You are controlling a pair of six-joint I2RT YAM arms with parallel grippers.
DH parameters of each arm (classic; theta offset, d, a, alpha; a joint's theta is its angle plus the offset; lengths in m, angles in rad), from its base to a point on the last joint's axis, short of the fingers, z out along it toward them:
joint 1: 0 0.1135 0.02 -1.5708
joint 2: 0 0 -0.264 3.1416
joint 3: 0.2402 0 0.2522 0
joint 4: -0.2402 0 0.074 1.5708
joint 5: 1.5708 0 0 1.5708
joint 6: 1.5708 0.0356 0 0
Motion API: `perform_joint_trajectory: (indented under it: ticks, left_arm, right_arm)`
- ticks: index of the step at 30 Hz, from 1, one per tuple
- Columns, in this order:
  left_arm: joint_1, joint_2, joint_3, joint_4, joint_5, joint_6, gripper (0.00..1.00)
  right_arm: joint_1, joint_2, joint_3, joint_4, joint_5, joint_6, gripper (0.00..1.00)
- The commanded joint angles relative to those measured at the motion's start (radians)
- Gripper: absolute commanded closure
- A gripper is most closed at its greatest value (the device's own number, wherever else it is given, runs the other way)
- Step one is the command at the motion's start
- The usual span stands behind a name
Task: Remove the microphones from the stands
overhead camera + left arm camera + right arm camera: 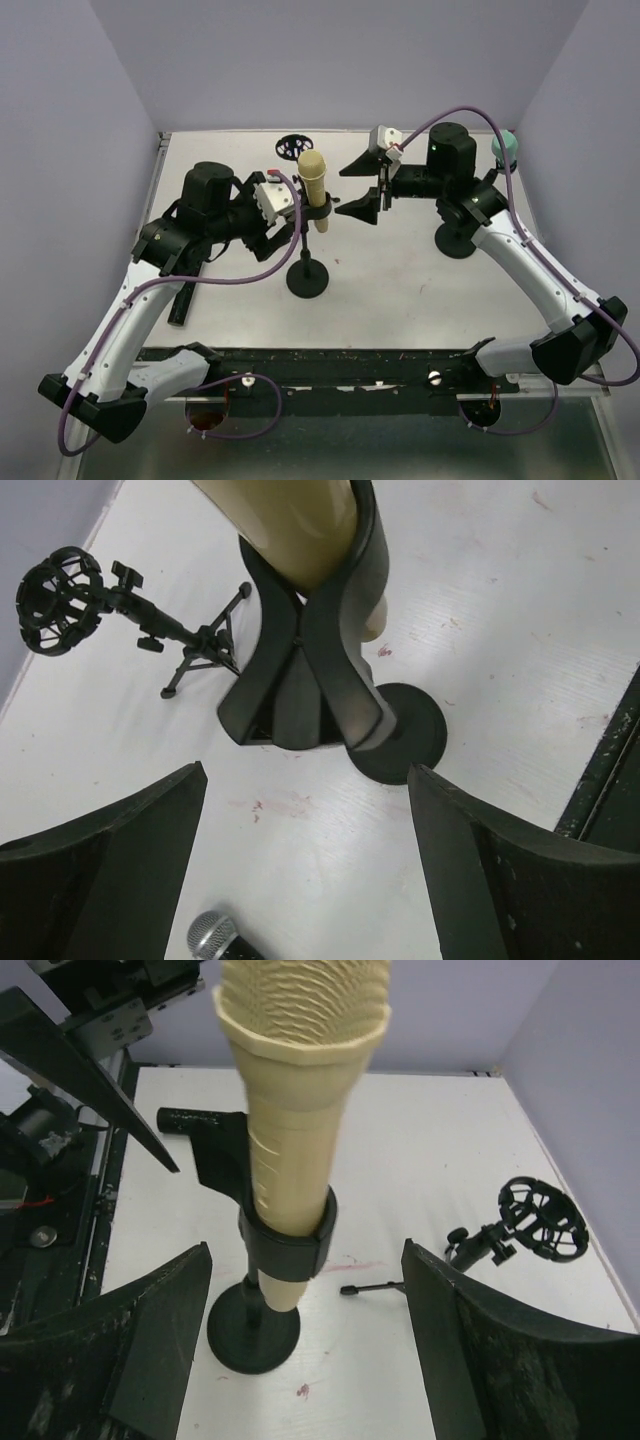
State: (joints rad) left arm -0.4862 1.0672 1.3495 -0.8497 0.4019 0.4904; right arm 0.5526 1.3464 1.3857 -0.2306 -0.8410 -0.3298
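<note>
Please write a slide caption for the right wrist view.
Open right gripper faces the beige microphone held in its stand.

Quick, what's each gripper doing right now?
Left gripper: open, holding nothing.
Right gripper: open, holding nothing.

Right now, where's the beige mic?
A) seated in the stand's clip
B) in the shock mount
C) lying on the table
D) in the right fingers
A: the beige mic stands upright in the stand's clip, with the right fingers open and clear of it.
</note>
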Motion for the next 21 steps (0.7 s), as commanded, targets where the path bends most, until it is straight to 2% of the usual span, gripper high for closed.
perform_joint_trajectory:
  ticks: [1, 8, 17, 21]
  left_arm:
    - [0.000, -0.024, -0.053, 0.027, 0.017, -0.117, 0.10]
    - [0.011, -0.010, -0.067, 0.106, -0.021, -0.191, 0.10]
    - [0.014, -0.018, -0.043, 0.115, 0.084, -0.289, 0.10]
    - [0.014, -0.018, -0.047, 0.132, 0.100, -0.306, 0.10]
  right_arm:
    - [0.018, 0.030, 0.070, 0.007, -0.124, -0.023, 0.17]
    - [0.032, 0.051, 0.072, 0.026, -0.141, -0.002, 0.20]
    - [0.112, 0.099, 0.049, 0.169, -0.073, 0.081, 0.24]
    - [0.125, 0.115, 0.053, 0.191, -0.046, 0.098, 0.31]
